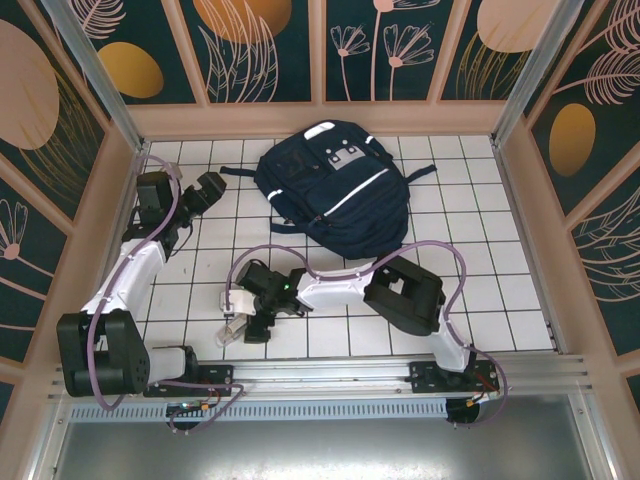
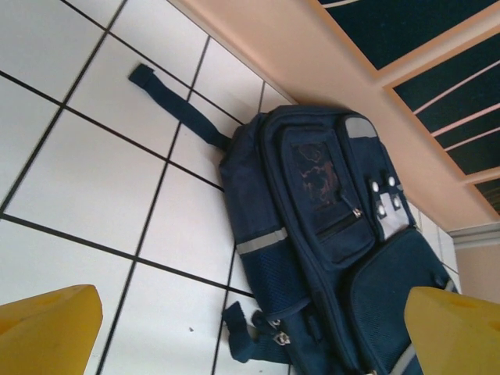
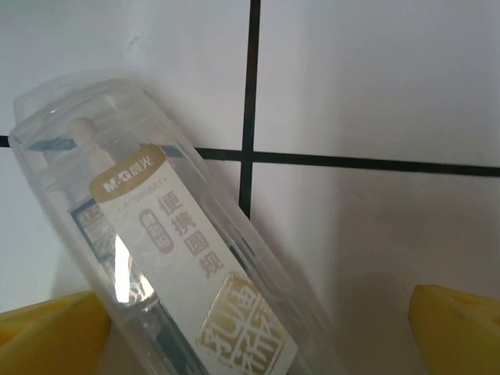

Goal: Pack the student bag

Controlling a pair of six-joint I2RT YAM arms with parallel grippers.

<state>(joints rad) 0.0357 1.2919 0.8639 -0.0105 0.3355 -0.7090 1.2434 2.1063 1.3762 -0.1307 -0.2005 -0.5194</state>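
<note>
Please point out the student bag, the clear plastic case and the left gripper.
student bag [image 1: 335, 192]: top external view, front panel.
clear plastic case [image 3: 183, 242]: right wrist view, printed label.
left gripper [image 2: 250, 332]: left wrist view, midway between fingertips.

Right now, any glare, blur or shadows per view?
Top external: even light, sharp; the student bag reads nearly black, stripes bright. Left wrist: bag sharp, left gripper's fingertips soft. Right wrist: glare streak on the clear compass case, soft shadow on the tile beside it, right gripper's fingertips blurred.
</note>
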